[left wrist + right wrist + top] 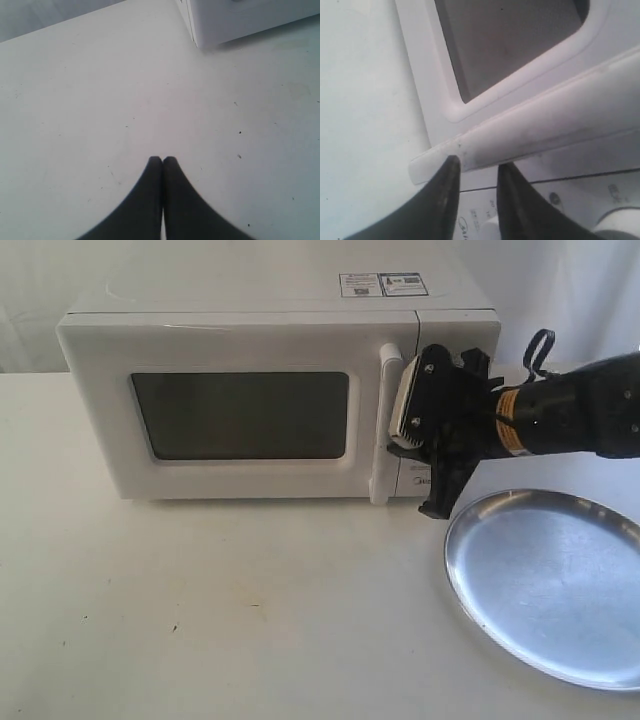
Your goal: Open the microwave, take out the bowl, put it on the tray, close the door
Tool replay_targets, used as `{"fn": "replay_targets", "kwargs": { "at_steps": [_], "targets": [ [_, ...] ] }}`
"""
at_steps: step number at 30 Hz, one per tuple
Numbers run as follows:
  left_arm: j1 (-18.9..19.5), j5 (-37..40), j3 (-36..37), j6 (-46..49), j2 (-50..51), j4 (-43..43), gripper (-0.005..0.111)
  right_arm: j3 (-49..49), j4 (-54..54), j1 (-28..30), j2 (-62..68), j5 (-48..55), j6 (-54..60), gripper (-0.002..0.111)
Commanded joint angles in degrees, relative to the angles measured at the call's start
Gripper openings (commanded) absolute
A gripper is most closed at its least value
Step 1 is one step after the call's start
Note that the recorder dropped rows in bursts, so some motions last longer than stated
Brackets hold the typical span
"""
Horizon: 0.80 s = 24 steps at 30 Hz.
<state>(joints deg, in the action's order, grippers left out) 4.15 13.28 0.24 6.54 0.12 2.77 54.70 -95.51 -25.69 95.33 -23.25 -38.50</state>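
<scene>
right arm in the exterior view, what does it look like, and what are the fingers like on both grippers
The right arm is a black tube with a yellow-orange band near the wrist and a thin black cable loop above it. The right gripper has a black body with a pale plate. Its fingers are matte black, tapering to rounded tips. The left gripper matches.
</scene>
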Motion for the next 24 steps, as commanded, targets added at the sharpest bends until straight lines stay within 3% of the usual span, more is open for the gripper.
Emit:
{"fn": "replay_targets", "kwargs": {
  "at_steps": [1,7,15,19,24],
  "targets": [
    [-0.21,0.05,-0.24,-0.31,-0.12,-0.22,0.0,-0.52,-4.44,1.58,-4.19,-21.07,-11.84,0.025],
    [-0.21,0.05,-0.24,-0.31,-0.12,-0.22,0.0,-3.47,-4.44,6.34,-6.64,-19.16,-13.13,0.025],
    [-0.21,0.05,-0.24,-0.31,-0.12,-0.22,0.0,-8.5,-4.44,6.78,-6.42,-15.12,-12.2,0.025],
    [-0.21,0.05,-0.24,-0.31,-0.12,-0.22,0.0,-9.46,-4.44,8.98,-6.69,-18.16,-10.58,0.025],
    [-0.21,0.05,-0.24,-0.31,-0.12,-0.22,0.0,-12.01,-3.26,15.94,-6.11,-25.25,-5.76,0.025]
  ]
}}
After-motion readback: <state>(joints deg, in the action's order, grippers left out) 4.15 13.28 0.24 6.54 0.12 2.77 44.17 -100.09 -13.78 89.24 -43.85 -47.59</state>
